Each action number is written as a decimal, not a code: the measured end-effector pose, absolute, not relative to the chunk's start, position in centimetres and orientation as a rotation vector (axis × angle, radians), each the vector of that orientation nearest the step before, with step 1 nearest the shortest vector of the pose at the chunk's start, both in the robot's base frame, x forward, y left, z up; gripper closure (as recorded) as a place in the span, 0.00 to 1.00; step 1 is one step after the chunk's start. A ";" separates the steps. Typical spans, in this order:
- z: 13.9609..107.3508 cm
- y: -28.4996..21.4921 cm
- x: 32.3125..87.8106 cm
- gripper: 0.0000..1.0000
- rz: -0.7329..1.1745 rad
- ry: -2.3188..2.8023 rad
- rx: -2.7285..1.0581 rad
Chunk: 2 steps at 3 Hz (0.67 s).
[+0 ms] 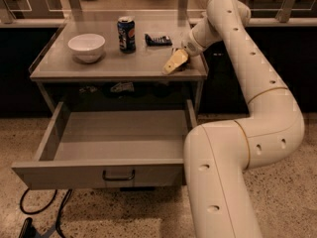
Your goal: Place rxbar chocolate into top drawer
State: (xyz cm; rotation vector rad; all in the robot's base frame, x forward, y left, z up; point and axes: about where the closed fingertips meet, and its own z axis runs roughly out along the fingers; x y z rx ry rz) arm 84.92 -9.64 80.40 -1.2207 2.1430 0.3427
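No legible text: soda can (126, 34) print, rxbar chocolate (158, 39) wrapper print unreadable; end effector (174, 63) at table (114, 66) right front edge.

Speckled terrazzo floor (292, 197); grey metal table (59, 69) before dark counter fronts (17, 83) — black cables (63, 206) on the floor at left. Gripper (172, 66) — low over the table's right front corner.
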 end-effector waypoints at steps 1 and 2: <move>80.4 -9.6 84.9 0.18 0.343 2.143 -1.221; 80.4 -9.6 84.9 0.42 0.343 2.143 -1.221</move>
